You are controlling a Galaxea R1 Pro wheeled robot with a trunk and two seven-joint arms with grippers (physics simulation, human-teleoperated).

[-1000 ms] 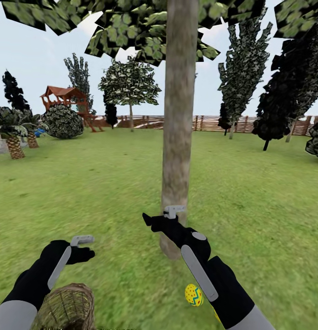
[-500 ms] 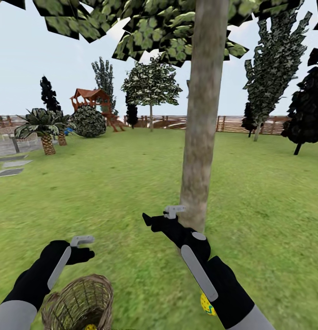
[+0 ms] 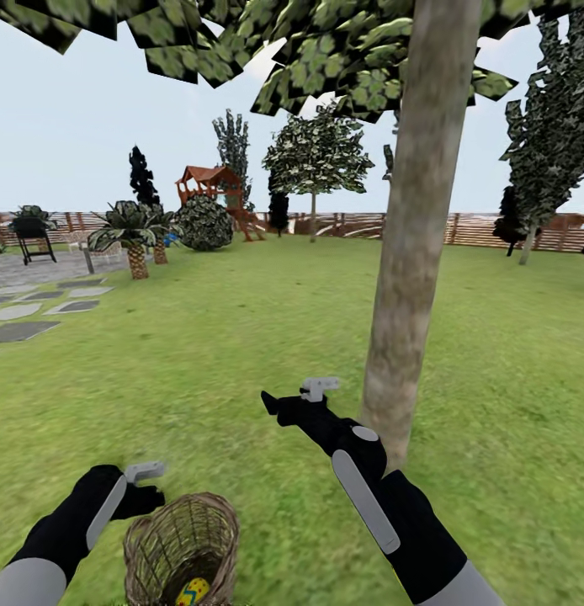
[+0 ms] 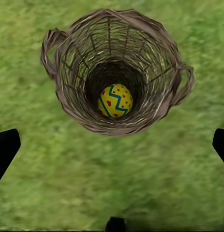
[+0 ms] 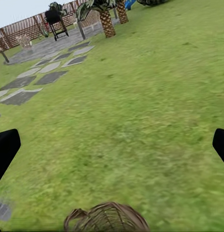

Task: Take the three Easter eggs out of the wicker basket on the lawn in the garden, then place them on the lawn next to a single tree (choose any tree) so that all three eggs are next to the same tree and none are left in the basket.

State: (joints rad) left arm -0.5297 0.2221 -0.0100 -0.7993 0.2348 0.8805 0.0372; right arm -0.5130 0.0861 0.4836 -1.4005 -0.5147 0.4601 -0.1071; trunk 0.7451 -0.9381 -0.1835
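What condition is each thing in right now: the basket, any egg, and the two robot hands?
wicker basket: upright on the lawn, holding one egg.
Easter egg: lying at the basket's bottom.
left gripper: fingers open, empty, above the basket.
right gripper: fingers open, empty, over grass.
tree: standing upright beside the right arm.

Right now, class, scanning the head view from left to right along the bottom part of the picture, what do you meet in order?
Left claw → round brown wicker basket with a yellow painted egg inside → right claw → thick mottled grey-tan tree trunk.
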